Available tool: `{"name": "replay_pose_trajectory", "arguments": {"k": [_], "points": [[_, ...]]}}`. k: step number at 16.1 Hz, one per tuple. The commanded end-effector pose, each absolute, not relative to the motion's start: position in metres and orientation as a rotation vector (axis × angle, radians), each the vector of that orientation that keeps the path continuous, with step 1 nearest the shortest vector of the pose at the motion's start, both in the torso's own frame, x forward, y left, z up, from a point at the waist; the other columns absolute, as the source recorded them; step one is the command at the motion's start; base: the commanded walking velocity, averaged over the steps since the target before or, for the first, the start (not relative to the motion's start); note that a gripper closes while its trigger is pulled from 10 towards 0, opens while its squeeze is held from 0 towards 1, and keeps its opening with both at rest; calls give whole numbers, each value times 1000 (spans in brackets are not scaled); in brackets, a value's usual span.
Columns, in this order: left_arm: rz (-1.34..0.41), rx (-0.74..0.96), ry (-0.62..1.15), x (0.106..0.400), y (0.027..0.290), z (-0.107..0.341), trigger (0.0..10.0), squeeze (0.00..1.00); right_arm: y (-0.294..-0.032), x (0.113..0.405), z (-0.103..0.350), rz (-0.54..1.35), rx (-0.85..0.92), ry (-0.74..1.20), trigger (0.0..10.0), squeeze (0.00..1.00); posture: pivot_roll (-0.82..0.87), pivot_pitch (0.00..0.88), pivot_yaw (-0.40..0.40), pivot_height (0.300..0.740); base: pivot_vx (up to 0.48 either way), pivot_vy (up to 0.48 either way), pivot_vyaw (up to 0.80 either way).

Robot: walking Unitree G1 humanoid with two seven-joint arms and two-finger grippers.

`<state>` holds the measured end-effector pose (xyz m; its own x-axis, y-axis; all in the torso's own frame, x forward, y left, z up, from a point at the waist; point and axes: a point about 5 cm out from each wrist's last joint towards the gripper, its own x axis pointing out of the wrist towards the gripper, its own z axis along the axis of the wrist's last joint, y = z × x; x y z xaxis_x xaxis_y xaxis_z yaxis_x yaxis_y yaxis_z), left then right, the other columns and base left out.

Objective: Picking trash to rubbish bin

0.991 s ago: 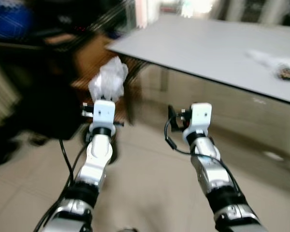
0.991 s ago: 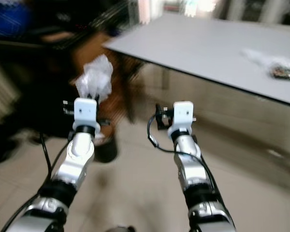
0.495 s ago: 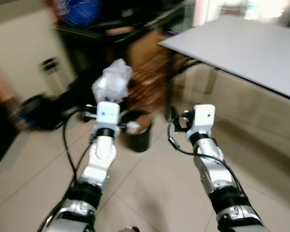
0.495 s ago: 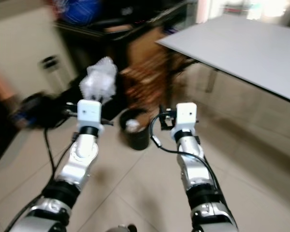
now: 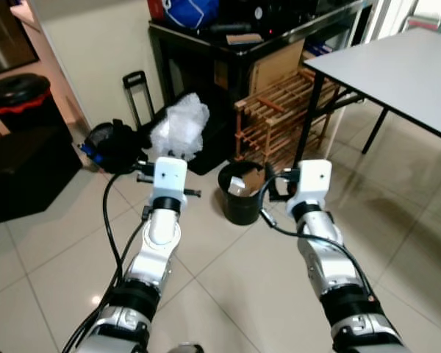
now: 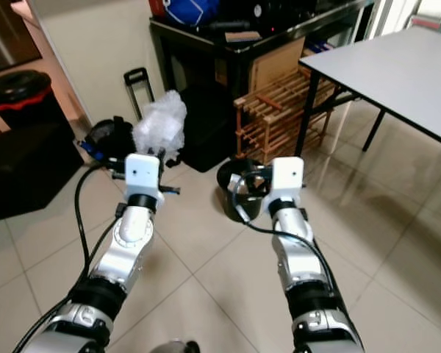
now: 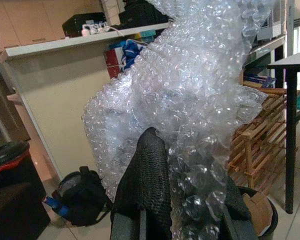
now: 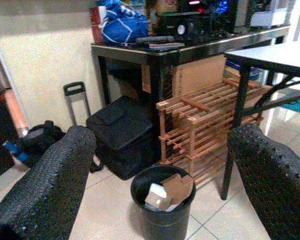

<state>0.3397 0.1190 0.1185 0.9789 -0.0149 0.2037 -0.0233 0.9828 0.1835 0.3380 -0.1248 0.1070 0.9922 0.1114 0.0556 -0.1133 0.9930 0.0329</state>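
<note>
The head views are sharp and evenly lit by soft indoor light, with pale sheen on the floor tiles [image 5: 228, 279] and a brighter wash near the grey table [image 5: 397, 66] at the robot's right, while the space under the black table stays in deep shade. In the left wrist view the bubble wrap [image 7: 190, 105] glitters with small highlights and its upper part nearly blows out. In the right wrist view the black fingers [image 8: 45, 185] sit close and soft-edged, the picture slightly hazy and greenish.
</note>
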Motion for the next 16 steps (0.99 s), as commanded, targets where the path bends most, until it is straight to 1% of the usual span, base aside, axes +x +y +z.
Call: {"name": "replay_pose_trajectory", "arguments": {"k": [1,4,16], "points": [[9,178,-193,341,123,120,10000,0,-122,339,108,120,45,-46,10000,0,-75,61,57,740,0,0,0],[-2,171,-182,342,123,119,10000,0,-122,339,108,120,44,-44,10000,0,-74,62,57,740,0,0,0],[16,181,-168,341,128,117,10000,0,-122,338,103,107,46,-27,10000,0,-74,40,63,740,298,0,0]]}}
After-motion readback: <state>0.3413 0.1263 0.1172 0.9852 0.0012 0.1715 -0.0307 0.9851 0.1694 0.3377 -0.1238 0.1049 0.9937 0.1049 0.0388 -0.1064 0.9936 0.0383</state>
